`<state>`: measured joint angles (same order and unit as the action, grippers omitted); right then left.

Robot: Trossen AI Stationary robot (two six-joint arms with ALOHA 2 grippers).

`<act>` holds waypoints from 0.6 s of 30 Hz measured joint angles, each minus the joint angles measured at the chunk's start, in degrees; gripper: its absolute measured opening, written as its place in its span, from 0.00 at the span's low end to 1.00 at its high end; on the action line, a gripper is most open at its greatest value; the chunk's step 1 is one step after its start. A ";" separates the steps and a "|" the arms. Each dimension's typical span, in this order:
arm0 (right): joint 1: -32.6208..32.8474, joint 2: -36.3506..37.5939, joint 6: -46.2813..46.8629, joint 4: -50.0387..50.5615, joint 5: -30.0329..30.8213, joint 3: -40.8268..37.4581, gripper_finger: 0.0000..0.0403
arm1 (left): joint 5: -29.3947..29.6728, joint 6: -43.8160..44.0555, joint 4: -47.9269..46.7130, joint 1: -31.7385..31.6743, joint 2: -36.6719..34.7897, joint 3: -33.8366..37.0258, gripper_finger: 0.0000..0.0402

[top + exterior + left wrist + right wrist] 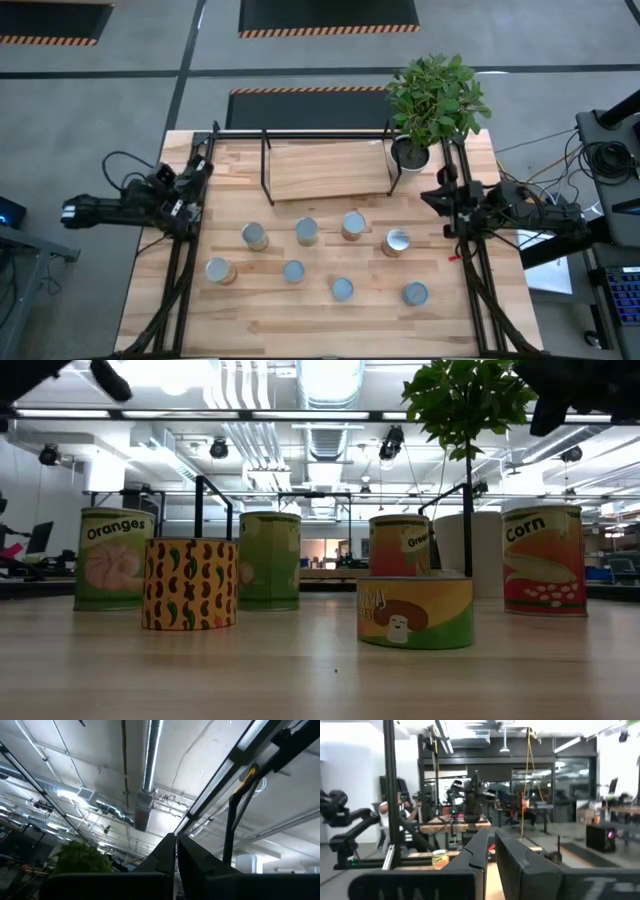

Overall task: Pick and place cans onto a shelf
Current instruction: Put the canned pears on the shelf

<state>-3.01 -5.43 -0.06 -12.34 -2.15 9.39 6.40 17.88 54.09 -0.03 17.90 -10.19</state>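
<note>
Eight small cans stand upright on their bases on the wooden table: four in a far row [254, 236], [306, 231], [352, 225], [397, 241] and four nearer [219, 270], [293, 271], [342, 289], [415, 293]. The low view shows an Oranges can [115, 558], a bean-patterned can [190, 584], a short mushroom can [415, 612] and a corn can [544, 560]. The shelf [325, 170] stands bare at the table's far side. My left gripper [176, 842] is shut and empty at the table's left edge [203, 168], tipped up toward the ceiling. My right gripper [490, 840] is shut and empty at the right edge [430, 197].
A leafy plant in a white pot [412, 152] stands at the far right, beside the shelf's right end. Black frame bars run along the table's left [175, 270] and right [485, 280] sides. Bare wood lies between the can rows and the near edge.
</note>
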 joint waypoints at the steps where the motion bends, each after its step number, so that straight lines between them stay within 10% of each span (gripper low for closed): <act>1: 0.00 0.02 -1.43 0.00 0.04 0.00 0.06 | -0.79 -0.30 -1.06 0.00 2.04 -2.09 0.00; 6: 0.00 0.02 -8.95 0.10 0.00 0.23 0.06 | -5.86 1.53 -15.63 0.00 12.71 -14.81 0.00; 18: -0.02 0.02 -17.86 0.07 0.19 2.42 0.06 | -5.60 21.28 -85.80 1.10 42.08 -47.24 0.00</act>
<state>-3.03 -5.41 -17.93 -12.27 -1.96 11.81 0.79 39.16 -31.71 1.07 59.99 -57.43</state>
